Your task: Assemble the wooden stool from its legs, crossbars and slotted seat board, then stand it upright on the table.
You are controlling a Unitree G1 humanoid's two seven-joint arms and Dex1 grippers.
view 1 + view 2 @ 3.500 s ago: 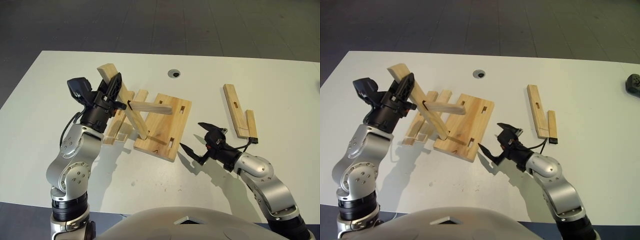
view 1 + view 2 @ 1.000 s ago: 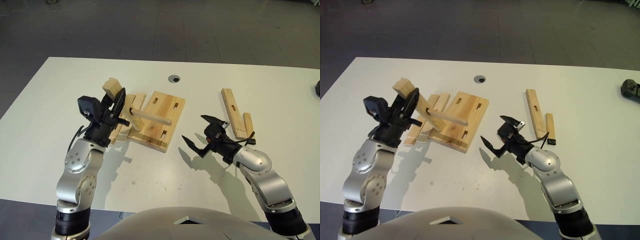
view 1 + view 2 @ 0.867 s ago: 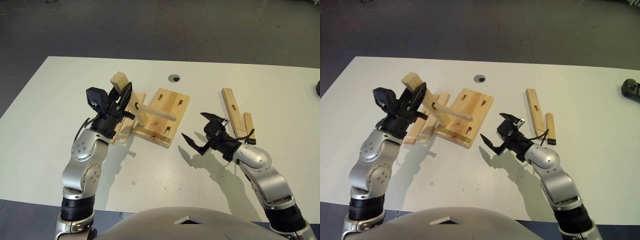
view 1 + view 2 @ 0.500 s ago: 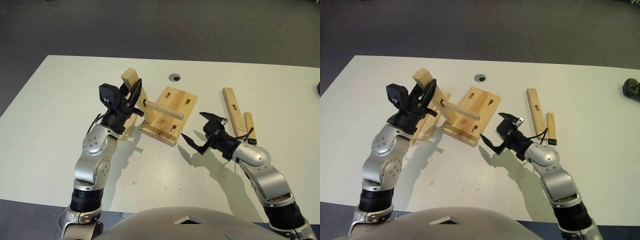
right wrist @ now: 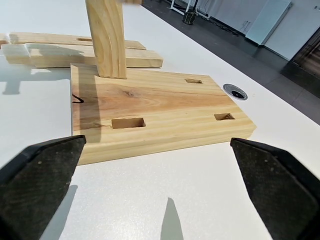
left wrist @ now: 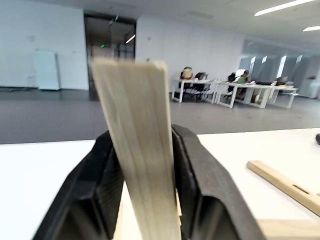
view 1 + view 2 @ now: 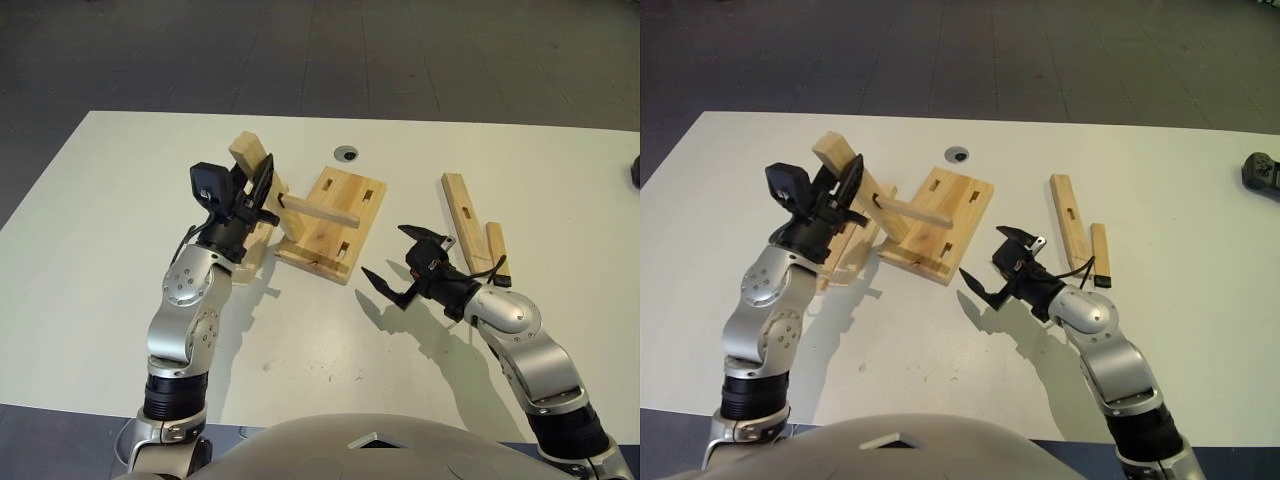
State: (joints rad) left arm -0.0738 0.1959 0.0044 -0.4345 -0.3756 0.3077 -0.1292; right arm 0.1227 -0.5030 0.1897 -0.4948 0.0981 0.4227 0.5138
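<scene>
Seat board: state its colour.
The seat board is pale wood with reddish-brown grain streaks; clearest in right wrist view.

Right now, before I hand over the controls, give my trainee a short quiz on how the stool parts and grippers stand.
1. True or false: the right gripper is shut on the seat board.
2. What does the left gripper hold? A) a leg with a crossbar sticking out of it; B) the seat board; C) nothing.
3. How many loose wooden pieces lie on the table to the robot's right of the seat board?
Key: 1 false, it hangs open beside the board. 2 A. 3 two: a long slotted piece and a shorter piece.
</scene>
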